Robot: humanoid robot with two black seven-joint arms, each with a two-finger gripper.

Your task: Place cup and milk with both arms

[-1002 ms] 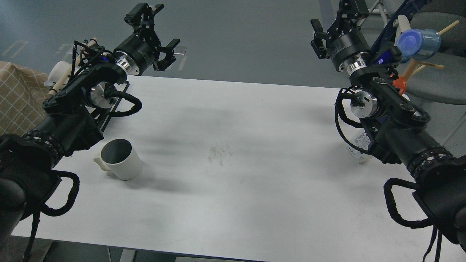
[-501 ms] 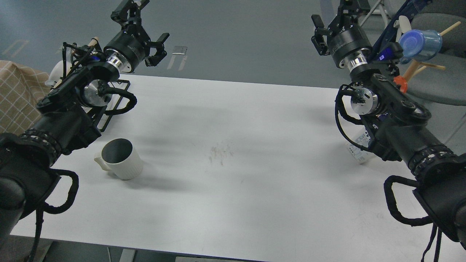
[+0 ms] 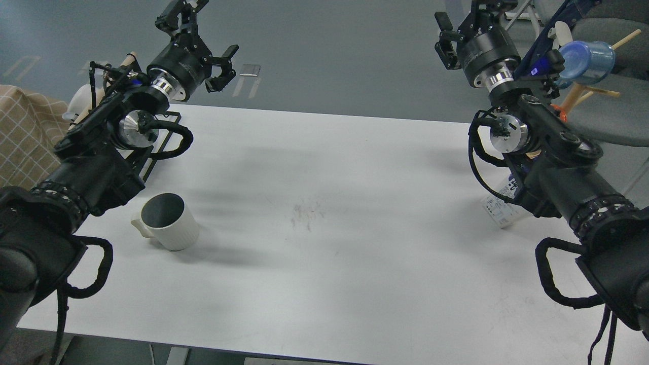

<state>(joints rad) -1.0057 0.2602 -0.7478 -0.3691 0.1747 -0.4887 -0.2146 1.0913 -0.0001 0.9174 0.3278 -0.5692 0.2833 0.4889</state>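
Note:
A white ribbed cup (image 3: 170,223) with a dark inside stands upright on the white table (image 3: 324,243) at the left. My left gripper (image 3: 205,30) is open and empty, raised beyond the table's far left edge, well away from the cup. A white milk carton (image 3: 499,209) with blue print lies near the table's right edge, mostly hidden behind my right arm. My right gripper (image 3: 464,17) is open and empty, raised beyond the far right edge, its top cut off by the frame.
A black wire rack (image 3: 165,133) sits at the table's far left corner, under my left arm. A checkered cloth (image 3: 25,132) lies off the left side. A blue cup (image 3: 583,58) on a wooden rack and a grey chair (image 3: 608,114) stand at the right.
My left gripper has moved up and to the left, away from the table. My right arm has lifted slightly, so more of the milk carton shows. The cup has not moved.

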